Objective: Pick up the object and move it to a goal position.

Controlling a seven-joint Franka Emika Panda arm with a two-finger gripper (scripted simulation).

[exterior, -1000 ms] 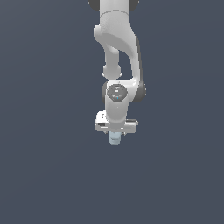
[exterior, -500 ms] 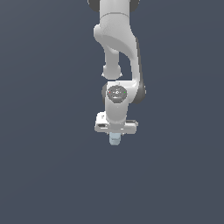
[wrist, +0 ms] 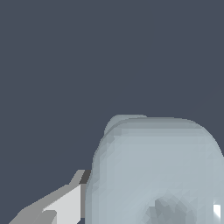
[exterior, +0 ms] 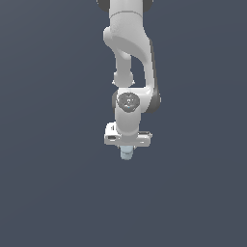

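Note:
The object point(exterior: 126, 153) is a small pale blue-grey stubby piece that pokes out below the white gripper body in the exterior view. My gripper point(exterior: 127, 150) is shut on it and holds it in the air. In the wrist view the object point(wrist: 153, 170) fills much of the picture, a rounded lobe with a hollow near the edge. One grey and white finger point(wrist: 61, 205) presses against its side. The other finger is hidden behind the object.
The white arm point(exterior: 130, 58) comes down from the top of the exterior view. Around it is only a plain dark grey background.
The arm and the held object have barely moved; the gripper sits very slightly higher than a second ago.

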